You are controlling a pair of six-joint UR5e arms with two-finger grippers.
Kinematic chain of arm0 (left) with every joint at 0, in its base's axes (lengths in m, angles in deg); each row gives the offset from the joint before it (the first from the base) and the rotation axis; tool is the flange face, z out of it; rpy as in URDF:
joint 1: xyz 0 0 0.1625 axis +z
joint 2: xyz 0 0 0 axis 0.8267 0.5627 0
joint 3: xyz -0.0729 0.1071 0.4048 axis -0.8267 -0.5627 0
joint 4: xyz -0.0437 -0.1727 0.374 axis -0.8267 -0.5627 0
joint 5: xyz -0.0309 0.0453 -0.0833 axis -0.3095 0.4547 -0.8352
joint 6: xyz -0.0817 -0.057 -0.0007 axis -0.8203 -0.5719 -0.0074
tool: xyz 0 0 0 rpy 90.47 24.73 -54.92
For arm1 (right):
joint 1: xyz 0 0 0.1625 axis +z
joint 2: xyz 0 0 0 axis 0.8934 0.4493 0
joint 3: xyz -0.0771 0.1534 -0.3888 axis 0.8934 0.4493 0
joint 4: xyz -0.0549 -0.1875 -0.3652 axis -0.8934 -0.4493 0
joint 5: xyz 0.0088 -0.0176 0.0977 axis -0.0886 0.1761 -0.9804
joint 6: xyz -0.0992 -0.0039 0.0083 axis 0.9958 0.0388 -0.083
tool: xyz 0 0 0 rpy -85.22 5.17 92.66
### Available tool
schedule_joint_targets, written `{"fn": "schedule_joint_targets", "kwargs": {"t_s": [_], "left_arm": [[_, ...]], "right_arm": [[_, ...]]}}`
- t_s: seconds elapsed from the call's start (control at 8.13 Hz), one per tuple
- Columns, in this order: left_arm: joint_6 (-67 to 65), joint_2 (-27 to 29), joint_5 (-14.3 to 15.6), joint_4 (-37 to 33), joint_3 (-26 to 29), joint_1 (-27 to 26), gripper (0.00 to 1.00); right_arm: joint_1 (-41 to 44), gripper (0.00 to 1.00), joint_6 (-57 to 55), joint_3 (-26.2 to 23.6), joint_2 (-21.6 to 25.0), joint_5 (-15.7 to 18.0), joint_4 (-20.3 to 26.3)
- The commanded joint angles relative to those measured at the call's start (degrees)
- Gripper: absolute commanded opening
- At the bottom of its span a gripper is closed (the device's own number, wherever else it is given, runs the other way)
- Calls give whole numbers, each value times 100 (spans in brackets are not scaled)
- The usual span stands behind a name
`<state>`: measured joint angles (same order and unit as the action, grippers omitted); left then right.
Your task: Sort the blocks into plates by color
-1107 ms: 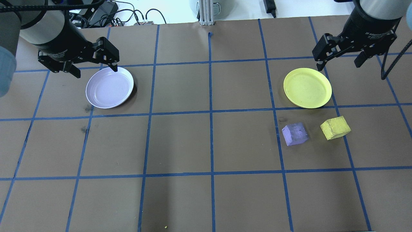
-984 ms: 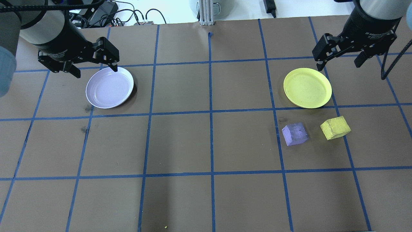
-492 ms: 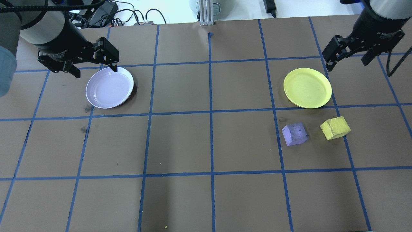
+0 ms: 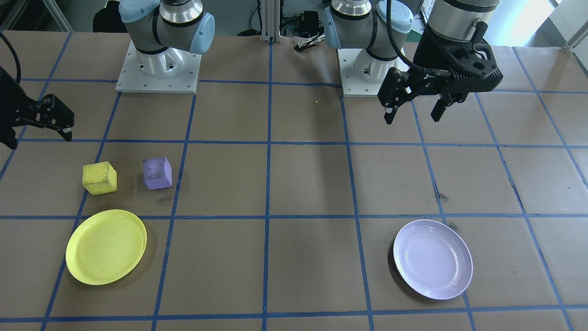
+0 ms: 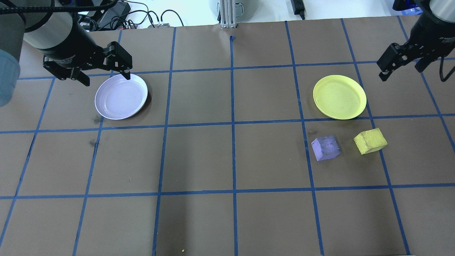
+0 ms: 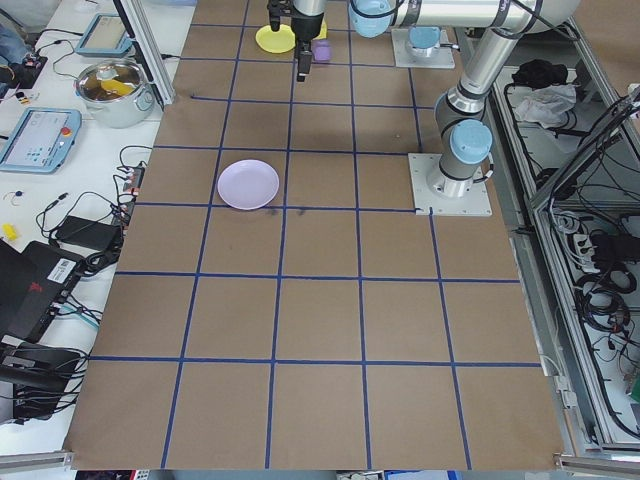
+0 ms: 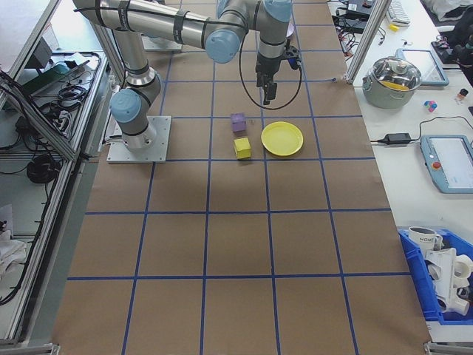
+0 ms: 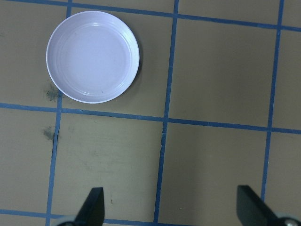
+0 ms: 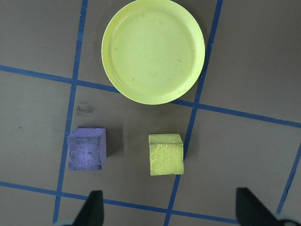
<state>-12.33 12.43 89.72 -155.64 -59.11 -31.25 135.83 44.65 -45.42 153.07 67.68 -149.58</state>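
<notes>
The yellow block and the purple block lie side by side on the table, just nearer the robot than the yellow plate. The lavender plate lies far off on the left side. Both plates hold nothing. My right gripper hangs open, high and to the outside of the yellow plate; its wrist view looks down on the yellow plate, the purple block and the yellow block. My left gripper hangs open above bare table on the robot's side of the lavender plate.
Brown paper with a blue tape grid covers the table. Cables and a metal post stand beyond its far edge. Both arm bases sit at the robot's side. A pot and a tablet stand on a side bench.
My right gripper has moved right and a little away from the yellow plate, staying open. The left gripper, blocks and plates have not moved.
</notes>
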Motion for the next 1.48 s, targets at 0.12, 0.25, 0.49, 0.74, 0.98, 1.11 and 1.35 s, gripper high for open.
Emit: {"fn": "schedule_joint_targets", "kwargs": {"t_s": [0.12, 0.25, 0.49, 0.74, 0.98, 1.11, 1.35], "left_arm": [[-17, 39, 0, 0, 0, 0, 100], [-25, 13, 0, 0, 0, 0, 100], [-17, -5, 0, 0, 0, 0, 100], [-25, 4, 0, 0, -9, 8, 100], [-17, -5, 0, 0, -9, 0, 100], [-17, -4, 0, 0, -9, 0, 100], [-17, -39, 0, -9, -9, 0, 100]], "right_arm": [[-63, 100, 58, -708, -392, 41, -706], [-72, 100, 50, -1095, -392, 216, -1022], [-81, 100, 49, -1484, -427, 340, -1298], [-89, 100, 15, -1529, -716, 558, -1272], [-124, 100, 6, -1556, -1006, 665, -1245], [-185, 100, 6, -1556, -1138, 674, -1245], [-204, 100, -203, -1556, -1332, 683, -1237]]}}
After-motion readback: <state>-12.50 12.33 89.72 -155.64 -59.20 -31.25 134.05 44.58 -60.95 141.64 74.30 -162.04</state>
